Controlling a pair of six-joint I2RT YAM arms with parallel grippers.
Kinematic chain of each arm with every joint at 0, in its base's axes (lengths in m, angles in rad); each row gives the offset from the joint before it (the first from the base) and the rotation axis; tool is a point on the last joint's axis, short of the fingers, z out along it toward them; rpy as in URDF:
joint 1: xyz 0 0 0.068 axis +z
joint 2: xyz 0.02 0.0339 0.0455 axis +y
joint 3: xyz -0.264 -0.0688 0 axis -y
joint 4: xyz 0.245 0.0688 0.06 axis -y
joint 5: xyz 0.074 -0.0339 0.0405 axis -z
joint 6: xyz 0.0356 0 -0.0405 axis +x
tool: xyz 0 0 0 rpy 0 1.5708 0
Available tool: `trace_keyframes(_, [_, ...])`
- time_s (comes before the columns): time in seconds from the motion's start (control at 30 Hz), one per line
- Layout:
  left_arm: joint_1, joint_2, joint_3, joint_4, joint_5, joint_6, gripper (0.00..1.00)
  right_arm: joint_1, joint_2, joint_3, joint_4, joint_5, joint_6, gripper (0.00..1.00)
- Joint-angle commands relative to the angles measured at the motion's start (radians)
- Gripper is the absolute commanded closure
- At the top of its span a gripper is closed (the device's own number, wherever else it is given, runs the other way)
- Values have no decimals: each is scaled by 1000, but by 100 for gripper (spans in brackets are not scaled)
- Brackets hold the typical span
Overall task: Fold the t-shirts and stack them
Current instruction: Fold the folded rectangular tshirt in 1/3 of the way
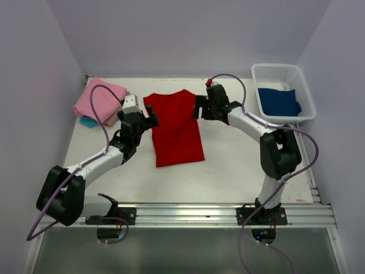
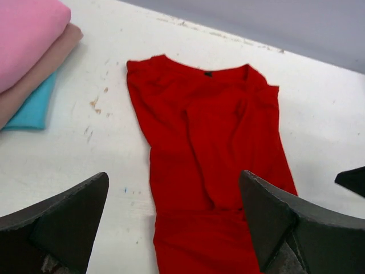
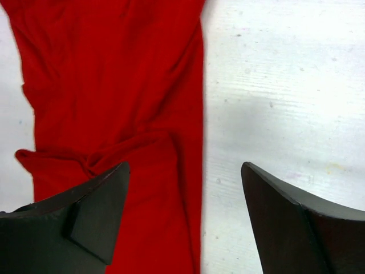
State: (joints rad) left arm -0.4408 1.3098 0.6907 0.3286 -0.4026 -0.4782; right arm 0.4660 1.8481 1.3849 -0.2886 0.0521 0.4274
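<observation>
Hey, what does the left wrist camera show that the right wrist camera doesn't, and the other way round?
Only the left wrist view shows the folded pile, a pink t-shirt over a beige t-shirt and a turquoise t-shirt, plus the neckline of the red t-shirt. Only the right wrist view shows a bunched wrinkle in the red cloth, close up. Both show the red t-shirt lying on the white table, with the left fingers and right fingers spread open and empty.
</observation>
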Motion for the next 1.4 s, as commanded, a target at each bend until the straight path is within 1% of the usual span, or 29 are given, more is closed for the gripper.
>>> trace_keyframes(0.0, [1, 0, -72, 4, 25, -11, 0, 0, -24, -18, 88, -98, -7, 18])
trace_keyframes(0.1, [1, 20, -94, 13, 30, -20, 0, -16, 58, 34, 89, -231, -1, 25])
trace_keyframes(0.13, [1, 26, -105, 32, 34, -23, 0, -18, 104, 70, 88, -297, 1, 27])
trace_keyframes(0.23, [1, 74, -94, 38, 50, -25, 0, -24, 163, 127, 82, -375, 7, 40])
trace_keyframes(0.27, [1, 98, -91, 47, 56, -26, 0, -27, 195, 146, 80, -386, 8, 49])
trace_keyframes(0.37, [1, 129, -95, 69, 68, -33, 0, -30, 240, 169, 69, -420, 7, 55])
trace_keyframes(0.47, [2, 152, -108, 105, 80, -34, 0, -33, 261, 171, 74, -436, 8, 58])
trace_keyframes(0.67, [11, 204, -123, 174, 126, -37, 0, -36, 272, 143, 86, -449, 7, 58])
trace_keyframes(0.83, [24, 242, -149, 262, 177, -36, 0, -36, 267, 132, 80, -446, -7, 60])
trace_keyframes(0.87, [27, 246, -151, 271, 186, -34, 0, -36, 266, 131, 80, -446, -10, 63])
trace_keyframes(0.9, [31, 250, -158, 295, 205, -33, 0, -36, 261, 128, 77, -440, -13, 64])
trace_keyframes(1.17, [50, 307, -192, 427, 297, -46, 4, -36, 220, 111, 37, -382, -52, 64])
trace_keyframes(1.37, [62, 355, -204, 516, 395, -60, 10, -38, 211, 94, 32, -382, -59, 65])
